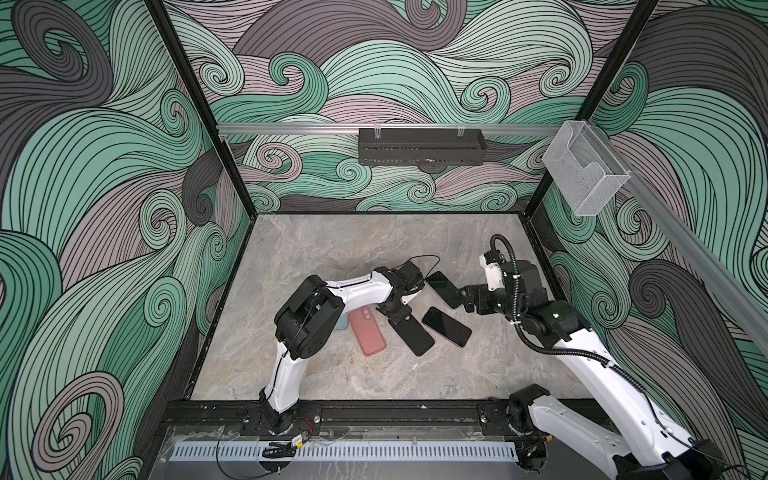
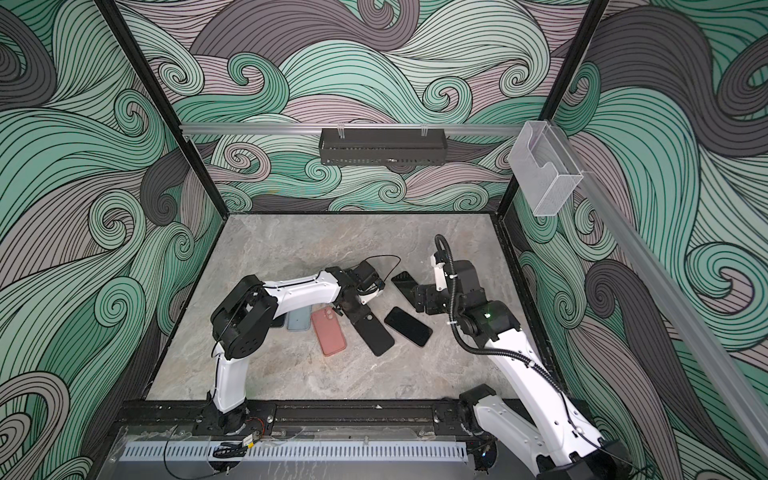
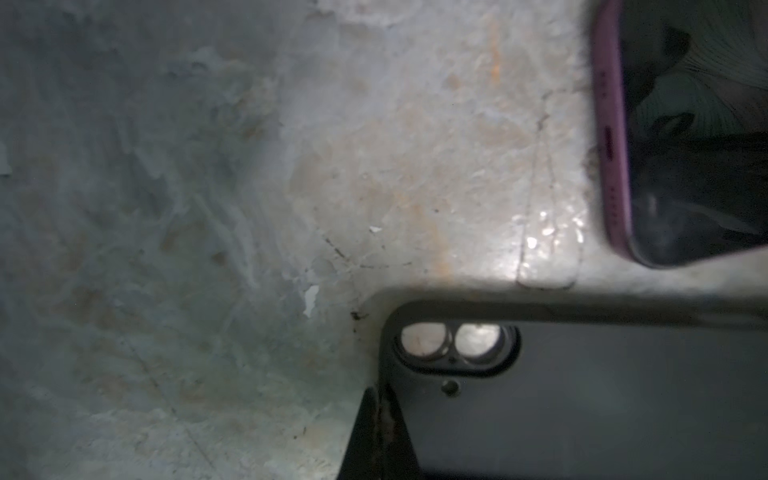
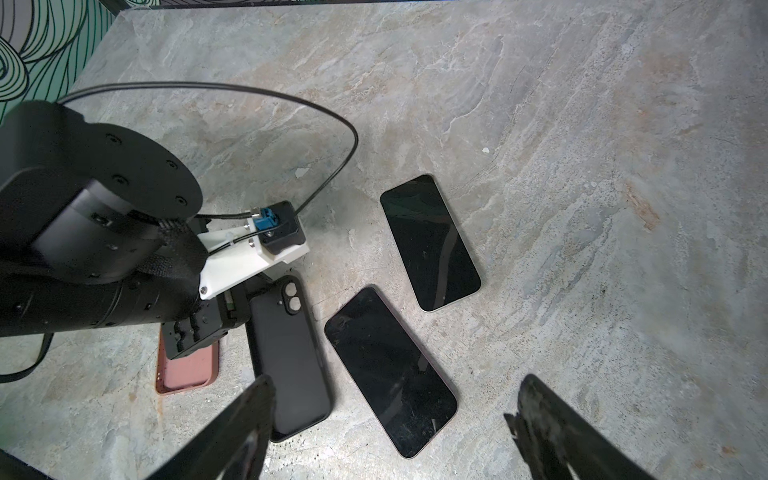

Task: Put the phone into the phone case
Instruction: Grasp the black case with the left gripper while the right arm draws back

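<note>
Three swirl-patterned walls (image 1: 374, 62), marbled tabletop (image 1: 332, 249)

Phone (image 1: 446, 326) just right of case (image 1: 411, 334)

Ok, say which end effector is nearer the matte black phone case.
Left. The left end effector sits at the black phone case, at its camera end; the right end effector hovers beyond the dark-screened phone.

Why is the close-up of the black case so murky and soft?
Left wrist view: dim, the black case blurred, probably too close, glare on the table. Right wrist view: evenly lit, sharp, only the right fingers blur. Both top views: crisp.
</note>
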Robot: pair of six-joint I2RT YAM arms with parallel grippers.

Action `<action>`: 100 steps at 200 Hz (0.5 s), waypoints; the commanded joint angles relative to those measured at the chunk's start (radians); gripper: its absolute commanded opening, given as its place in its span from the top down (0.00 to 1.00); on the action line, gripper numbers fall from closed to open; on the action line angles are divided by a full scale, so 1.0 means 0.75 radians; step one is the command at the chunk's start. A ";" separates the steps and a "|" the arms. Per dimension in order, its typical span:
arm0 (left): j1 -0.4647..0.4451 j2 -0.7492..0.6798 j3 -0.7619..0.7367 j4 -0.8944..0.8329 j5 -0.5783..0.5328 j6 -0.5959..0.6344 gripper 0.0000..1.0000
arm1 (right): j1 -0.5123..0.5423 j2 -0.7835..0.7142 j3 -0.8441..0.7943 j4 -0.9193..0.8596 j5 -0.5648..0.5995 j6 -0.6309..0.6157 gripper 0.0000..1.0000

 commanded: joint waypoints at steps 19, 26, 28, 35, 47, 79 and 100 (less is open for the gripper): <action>0.023 0.052 0.038 -0.036 -0.136 -0.106 1.00 | 0.003 0.006 -0.021 -0.017 0.021 -0.008 0.10; 0.028 0.048 0.039 -0.037 -0.143 -0.112 1.00 | 0.004 0.006 -0.021 -0.017 0.021 -0.010 0.10; 0.030 0.049 0.040 -0.039 -0.145 -0.114 1.00 | 0.004 0.007 -0.021 -0.017 0.020 -0.010 0.10; 0.036 0.046 0.043 -0.048 -0.149 -0.122 1.00 | 0.004 0.009 -0.021 -0.018 0.020 -0.014 0.09; 0.047 0.036 0.053 -0.072 -0.159 -0.131 1.00 | 0.005 0.009 -0.023 -0.018 0.020 -0.014 0.09; 0.092 -0.018 0.076 -0.143 -0.157 -0.155 1.00 | 0.004 0.019 -0.025 -0.017 0.018 -0.019 0.10; 0.140 -0.035 0.118 -0.210 -0.122 -0.200 1.00 | 0.005 0.027 -0.025 -0.015 0.018 -0.026 0.10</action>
